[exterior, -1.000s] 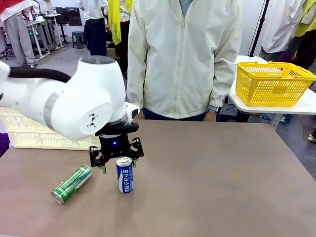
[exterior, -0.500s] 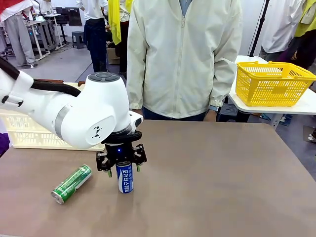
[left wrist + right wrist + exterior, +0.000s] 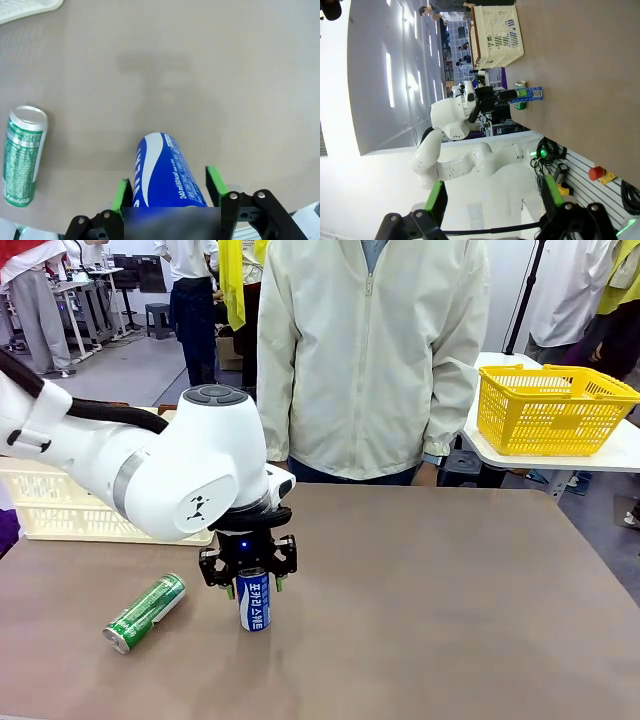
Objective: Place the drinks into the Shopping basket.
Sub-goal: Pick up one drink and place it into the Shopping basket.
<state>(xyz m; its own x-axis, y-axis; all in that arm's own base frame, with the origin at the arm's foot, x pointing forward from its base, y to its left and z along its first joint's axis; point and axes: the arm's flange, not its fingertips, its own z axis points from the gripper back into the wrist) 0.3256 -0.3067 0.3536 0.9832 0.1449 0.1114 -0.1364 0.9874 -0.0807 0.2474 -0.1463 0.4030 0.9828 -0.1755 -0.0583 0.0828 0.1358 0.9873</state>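
**Left gripper closing on the blue can; both drinks still on the table**

- Shopping basket (image 3: 55, 512): cream slotted plastic, rigid and rectangular. It is sitting at the table's far left edge, partly hidden behind the left arm.
- Green can (image 3: 146, 612): slim printed metal with a silver top. It is lying on its side near the gripper's left, untouched (a cylinder lying like that is probably going to roll).
- Left gripper (image 3: 253, 588): over the last second it has been sinking around the can, and its jaws are now drawing in from wide. The green pads (image 3: 120, 194) are flanking the can's upper body; I cannot tell whether they are pressing on it yet.
- Blue can (image 3: 254, 608): smooth blue-and-white metal with white lettering. It is standing upright on the matte brown table (image 3: 450, 590), between the pads.
- Judgement: the grasp is just beginning, and the lift and carry to the basket are still waiting.
- Right gripper (image 3: 493, 197): it is hanging with its fingers spread and empty, well apart from the cans.
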